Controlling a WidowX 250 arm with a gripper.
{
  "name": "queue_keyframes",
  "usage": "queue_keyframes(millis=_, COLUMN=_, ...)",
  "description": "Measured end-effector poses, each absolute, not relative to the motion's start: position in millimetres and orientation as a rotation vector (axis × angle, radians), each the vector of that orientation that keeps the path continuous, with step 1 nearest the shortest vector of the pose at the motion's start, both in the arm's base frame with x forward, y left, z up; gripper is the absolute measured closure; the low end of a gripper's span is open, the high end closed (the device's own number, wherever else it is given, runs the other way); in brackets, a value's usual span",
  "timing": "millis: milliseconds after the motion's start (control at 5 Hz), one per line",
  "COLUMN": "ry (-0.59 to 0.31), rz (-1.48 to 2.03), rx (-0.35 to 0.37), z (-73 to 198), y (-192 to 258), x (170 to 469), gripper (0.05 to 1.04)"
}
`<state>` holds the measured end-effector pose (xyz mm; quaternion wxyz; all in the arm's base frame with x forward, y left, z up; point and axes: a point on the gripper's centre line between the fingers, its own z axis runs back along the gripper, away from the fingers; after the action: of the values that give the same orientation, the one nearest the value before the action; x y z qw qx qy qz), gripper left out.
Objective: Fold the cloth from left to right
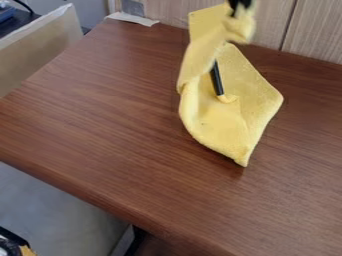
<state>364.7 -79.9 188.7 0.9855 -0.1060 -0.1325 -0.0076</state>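
The gripper (pixel 240 4) is at the top edge, right of centre, with only its black lower end in view. It is shut on a bunched part of the yellow cloth (pixel 230 122), holding it up off the table. From there the cloth drops in twisted folds, its lower part spreading to a right corner and a bottom corner low over or on the table; contact is hard to tell. A slim black rod (pixel 217 80) stands against the middle of the cloth, its upper end hidden behind a fold; what it belongs to cannot be told.
The brown wooden table (pixel 100 115) has its front edge running from left to lower right. A pale wood panel (pixel 314 30) rises along the back. White tape (pixel 132 19) lies at the back left corner, and a beige board (pixel 40 47) stands off the left side.
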Motion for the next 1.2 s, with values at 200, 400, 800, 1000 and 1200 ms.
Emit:
queue_keyframes(millis=200, ry=-0.228, rz=-0.033, rx=-0.182, z=152.9, y=-91.7, x=365.7, gripper=1.015)
queue_keyframes(millis=400, ry=-0.218, rz=-0.061, rx=-0.164, z=125.0, y=-98.1, x=362.4, gripper=1.015)
queue_keyframes(millis=800, ry=-0.179, rz=-0.081, rx=-0.161, z=93.9, y=-103.2, x=361.8, gripper=0.971)
queue_keyframes(millis=1000, ry=-0.151, rz=-0.108, rx=-0.143, z=93.7, y=-106.1, x=360.3, gripper=0.793)
queue_keyframes(millis=1200, ry=-0.139, rz=-0.101, rx=-0.142, z=94.5, y=-105.2, x=358.1, gripper=0.506)
